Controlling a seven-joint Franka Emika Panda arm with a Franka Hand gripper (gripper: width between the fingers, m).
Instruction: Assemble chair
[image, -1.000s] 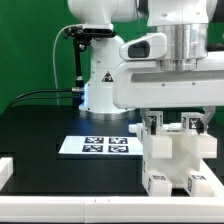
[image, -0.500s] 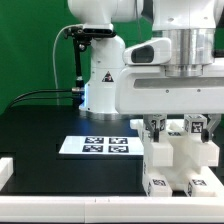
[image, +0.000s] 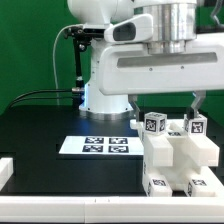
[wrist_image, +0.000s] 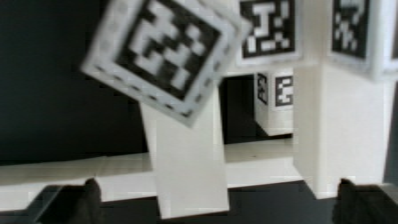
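So the chair (image: 178, 150) is sitting at about 4 o'clock on the black table (image: 40, 140), hard against the exterior view's right edge, a chunky white block with tagged posts sticking up out of the top. Looks like rigid moulded plastic to me, probably light for its bulk and a bit slick on those smooth faces, not something that'll bend or crack under a pinch. If it were me I'd grab one of the upright posts across its flat sides, below the tag, since the slab body looks too wide for the jaws.

The gripper (wrist_image: 217, 197) hangs over the posts; in the wrist view the two dark fingertips (wrist_image: 68, 200) stand apart on either side of a tagged post with gaps showing, so it's spread and holding nothing as far as I can see.

The marker board (image: 98, 145) lies flat at around 6 o'clock from the arm's base, just beside the chair. White raised border (image: 60, 205) along the near edge, green backdrop (image: 30, 50) behind, a black cable trailing at 9 o'clock.
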